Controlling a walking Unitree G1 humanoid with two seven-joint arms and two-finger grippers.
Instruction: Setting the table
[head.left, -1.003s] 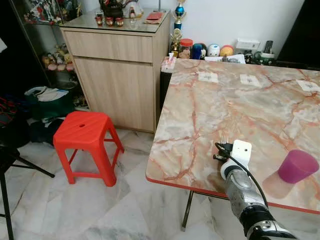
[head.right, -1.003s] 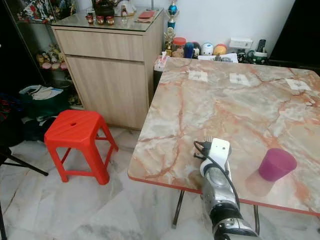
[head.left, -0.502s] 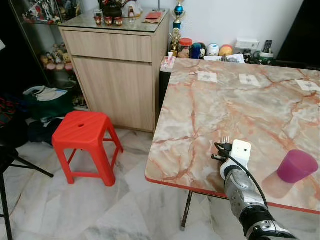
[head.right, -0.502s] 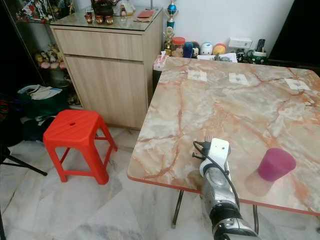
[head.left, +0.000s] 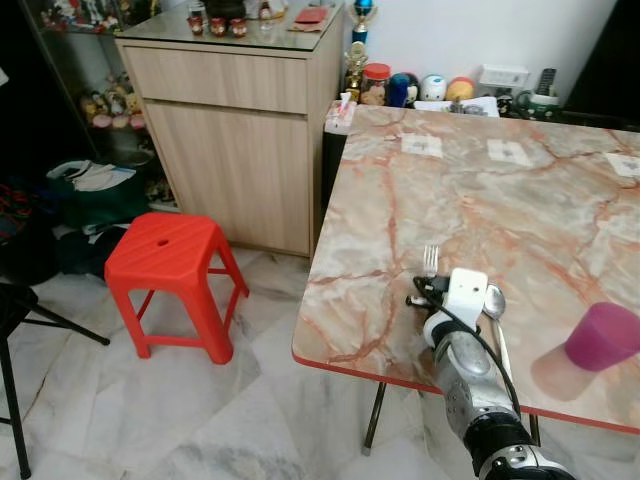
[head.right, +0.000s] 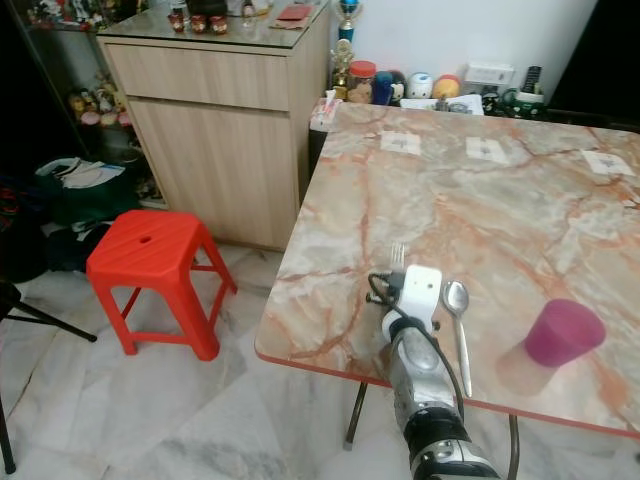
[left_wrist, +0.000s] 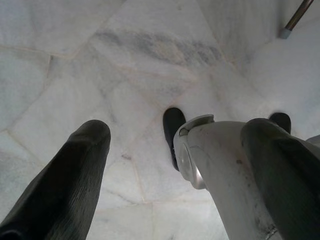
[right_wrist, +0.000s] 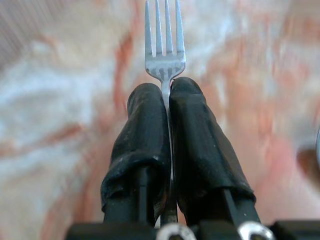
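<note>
A red stool (head.left: 168, 268) stands on the floor left of the marble table (head.left: 470, 190). The left gripper (left_wrist: 170, 165) hangs over the floor, fingers spread. The right gripper (right_wrist: 167, 87) pinches a fork (right_wrist: 164, 47) above the table's near edge. Just beside lies a spoon (head.right: 458, 310), then a purple cup (head.right: 564, 332).

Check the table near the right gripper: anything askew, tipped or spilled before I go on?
Nothing stands out. The right gripper holds the fork straight between its fingers, tines pointing away over the table. The spoon lies flat beside it, and the purple cup stands upright, with no spill.
</note>
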